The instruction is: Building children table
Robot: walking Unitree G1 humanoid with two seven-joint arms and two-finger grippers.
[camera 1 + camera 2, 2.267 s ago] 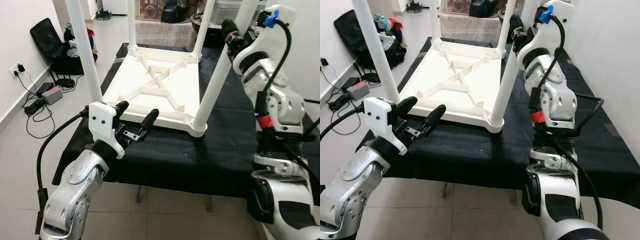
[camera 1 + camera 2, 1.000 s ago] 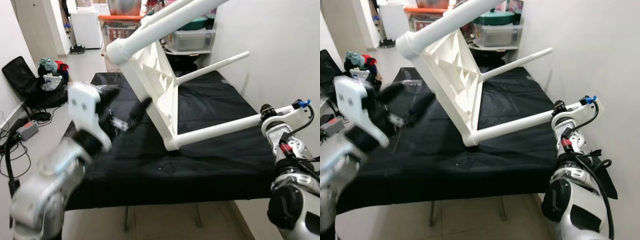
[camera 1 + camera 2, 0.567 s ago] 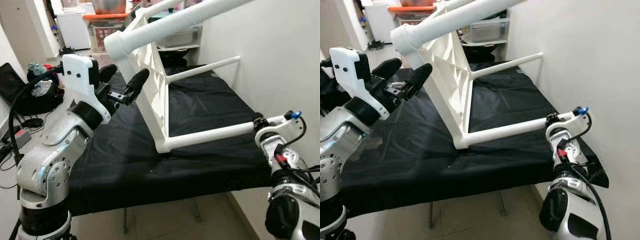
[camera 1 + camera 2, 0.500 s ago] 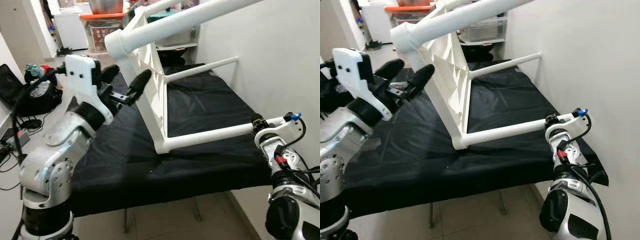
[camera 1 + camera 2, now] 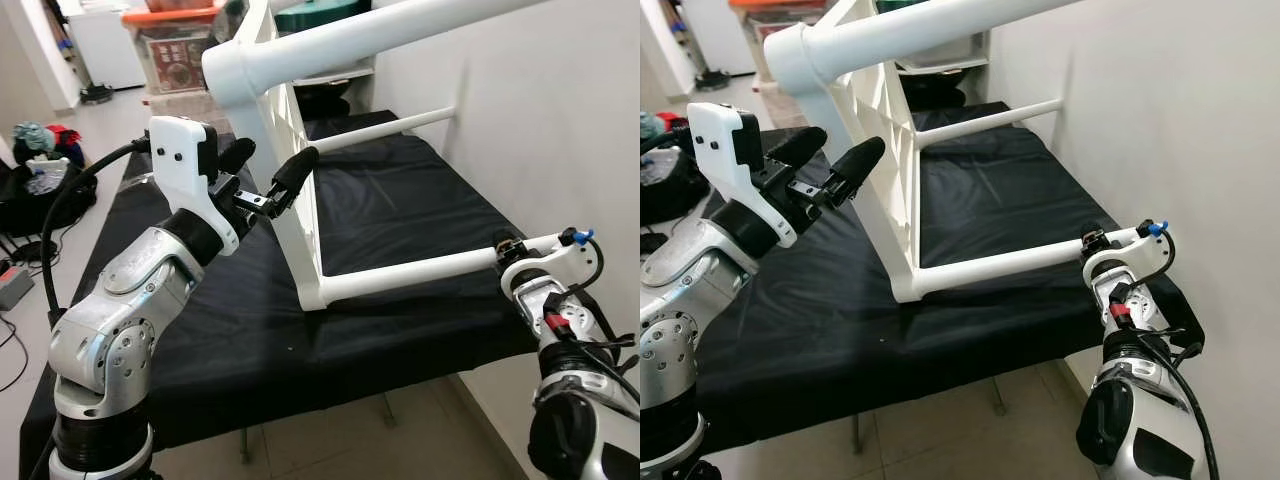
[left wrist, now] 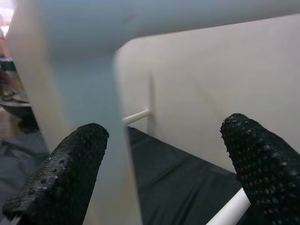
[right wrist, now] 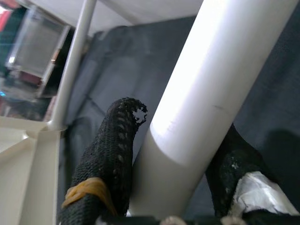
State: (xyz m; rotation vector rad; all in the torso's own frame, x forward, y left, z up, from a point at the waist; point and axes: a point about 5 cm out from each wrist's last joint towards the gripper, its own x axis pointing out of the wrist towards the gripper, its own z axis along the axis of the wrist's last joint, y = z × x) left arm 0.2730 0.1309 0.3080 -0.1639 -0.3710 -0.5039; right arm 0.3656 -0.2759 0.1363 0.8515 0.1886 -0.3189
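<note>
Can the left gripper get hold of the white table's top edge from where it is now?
Probably yes. The left gripper is open, right beside the tipped white table, with nothing between them; the right gripper holds a leg.

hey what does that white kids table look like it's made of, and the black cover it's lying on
The white children's table looks like moulded plastic: smooth, slightly glossy, with ribs under its top and tube legs. The black cover looks like thin matte fabric; it creases and drapes over the edge.
</note>
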